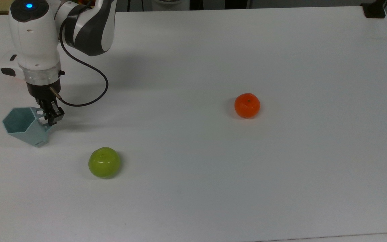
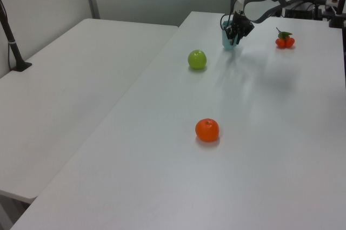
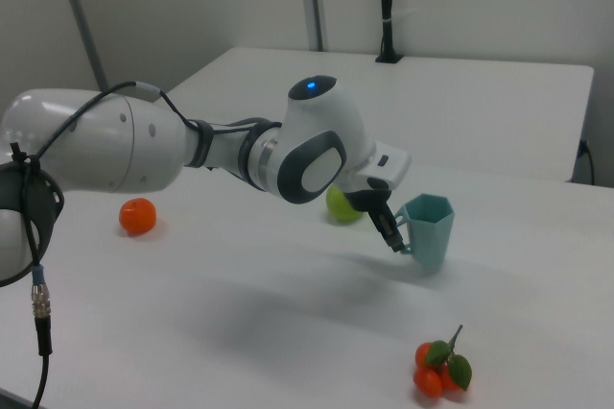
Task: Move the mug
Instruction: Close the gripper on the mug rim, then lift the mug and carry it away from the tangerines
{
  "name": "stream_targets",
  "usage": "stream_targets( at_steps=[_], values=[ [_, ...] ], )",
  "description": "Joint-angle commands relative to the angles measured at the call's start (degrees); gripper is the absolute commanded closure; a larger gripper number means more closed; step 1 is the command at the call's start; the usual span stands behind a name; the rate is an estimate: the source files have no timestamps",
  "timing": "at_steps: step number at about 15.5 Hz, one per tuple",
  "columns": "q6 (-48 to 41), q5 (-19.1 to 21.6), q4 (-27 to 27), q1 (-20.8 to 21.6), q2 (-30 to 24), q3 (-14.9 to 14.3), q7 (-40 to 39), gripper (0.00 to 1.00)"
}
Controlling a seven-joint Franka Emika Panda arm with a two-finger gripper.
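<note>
mug (image 1: pixel 24 127): pale blue-green, six-sided, tapering to a narrow base
handle: small tab with a round hole, on the top view's right side
pose: upright, mouth open upward
place: white table, near the top view's left edge
</note>
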Motion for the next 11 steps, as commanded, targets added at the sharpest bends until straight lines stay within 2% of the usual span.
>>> stream_targets(
  at_steps=[1,5,11],
  values=[
    [0.93,-0.83,-1.79,0.24,-4.77,0.09,0.32,0.92],
    [-2.05,-0.65,-1.79,0.86,-10.04,1.31,0.23,0.92],
    [-10.92,-0.39,-1.88,0.94,-18.30,6.32,-1.69,0.92]
  ],
)
